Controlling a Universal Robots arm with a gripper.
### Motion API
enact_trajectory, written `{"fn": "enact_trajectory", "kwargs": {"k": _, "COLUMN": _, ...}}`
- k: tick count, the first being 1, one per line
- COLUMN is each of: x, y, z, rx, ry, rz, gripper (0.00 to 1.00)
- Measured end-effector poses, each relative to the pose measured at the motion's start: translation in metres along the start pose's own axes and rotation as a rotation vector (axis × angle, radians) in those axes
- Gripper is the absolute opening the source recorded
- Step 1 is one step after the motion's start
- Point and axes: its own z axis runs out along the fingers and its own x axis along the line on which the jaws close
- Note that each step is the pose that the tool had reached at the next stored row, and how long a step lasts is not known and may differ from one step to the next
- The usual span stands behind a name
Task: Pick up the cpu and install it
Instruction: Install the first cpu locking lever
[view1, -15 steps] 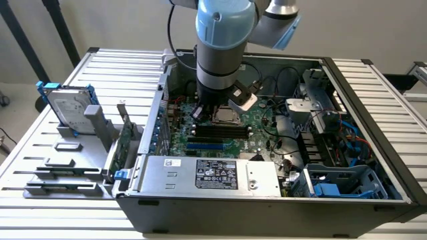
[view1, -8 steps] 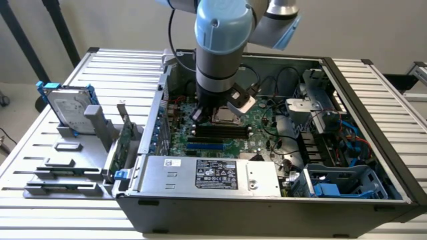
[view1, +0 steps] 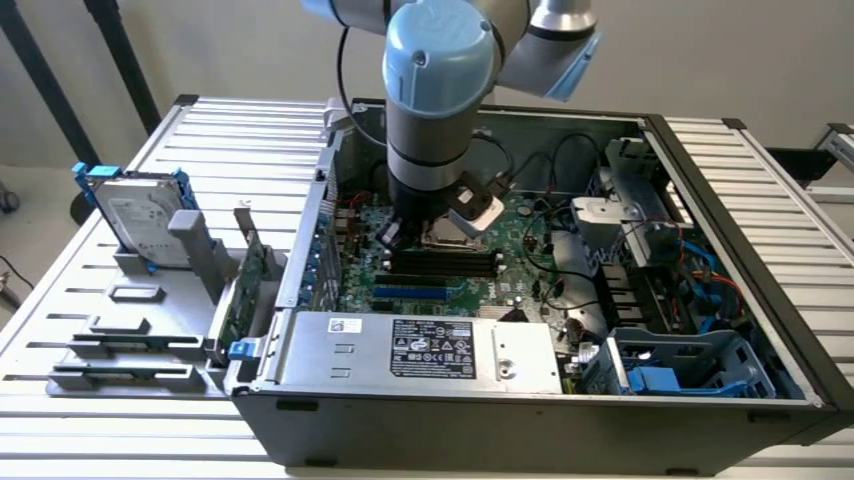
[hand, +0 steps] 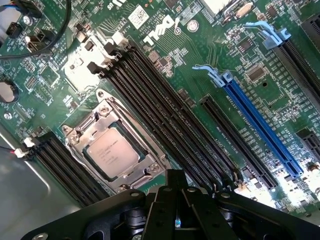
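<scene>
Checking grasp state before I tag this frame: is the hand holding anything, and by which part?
Nothing is held. The hand is shut and empty, above the motherboard; the cpu lies in its socket, apart from the fingers.

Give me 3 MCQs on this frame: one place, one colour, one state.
1. Where is the cpu?
A. on the rack outside the case
B. in its socket on the board
C. on the power supply

2. What colour is the long slot beside the black slots?
A. blue
B. red
C. white

3. What state is the hand in?
A. open around the cpu
B. shut on a cable
C. shut, holding nothing

Key: B, the wrist view shows the chip lying inside the metal socket frame; A, the slot's body is blue with a pale blue latch at one end; C, the fingers are together with nothing between them.
</scene>
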Motion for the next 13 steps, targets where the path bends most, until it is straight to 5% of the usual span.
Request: {"fn": "enact_trajectory", "kwargs": {"k": 13, "x": 0.0011, "y": -0.0045, "z": 0.0098, "rx": -0.0015, "ry": 0.0014, "rz": -0.001, "gripper": 0.11}}
